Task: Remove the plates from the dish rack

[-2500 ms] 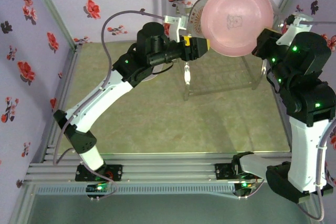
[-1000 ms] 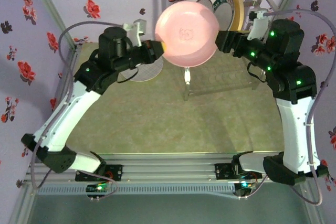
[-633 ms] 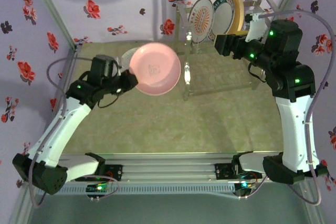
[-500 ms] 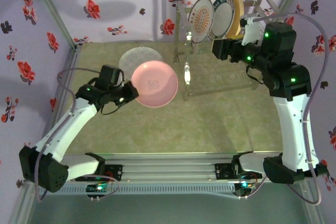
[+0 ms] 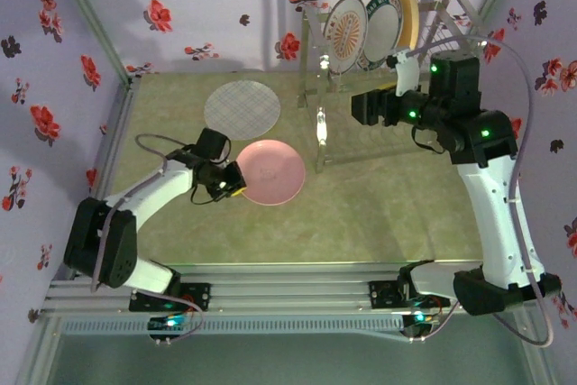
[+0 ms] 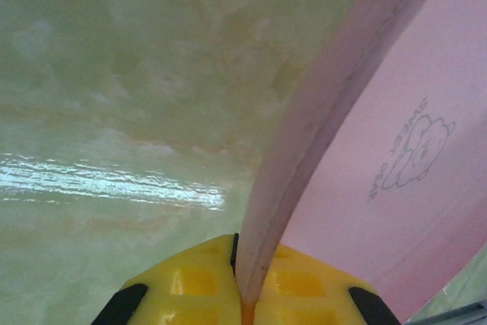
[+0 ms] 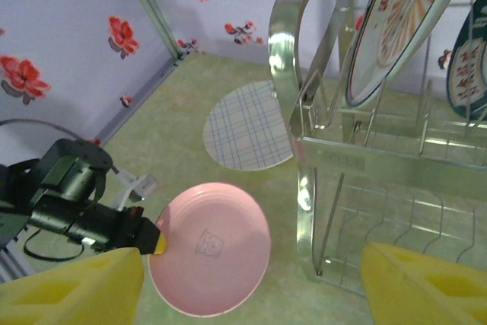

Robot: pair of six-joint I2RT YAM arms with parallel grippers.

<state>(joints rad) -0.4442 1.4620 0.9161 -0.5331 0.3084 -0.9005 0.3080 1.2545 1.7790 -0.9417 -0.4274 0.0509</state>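
Pads point(image 6: 190, 287) of the left gripper point(image 5: 233, 185) were pinched shut on the near-left rim of the pink plate point(image 5: 270, 171), the edge wedged between the two yellow tips. The plate sat low over the green table point(image 5: 379, 214), left of centre, its face up with a small printed mark in the middle. From the left wrist view it looked slightly tilted, and whether its far edge touched the table could not be told.

Just beyond it, apart from it, the white plate with the grey grid point(image 5: 241, 108) lay flat on the table.

To the right and higher, the right gripper point(image 5: 359, 107) hung in front of the dish rack point(image 7: 288, 51) with its jaws spread wide and nothing between them.

At the far end, the rack stood on its chrome legs. Three plates stood on edge in its top tier: the orange-sunburst plate point(image 5: 345, 33) on the left, the dark-green-rimmed plate point(image 5: 383, 29) beside it, and the yellow plate point(image 5: 407, 13) on the right.
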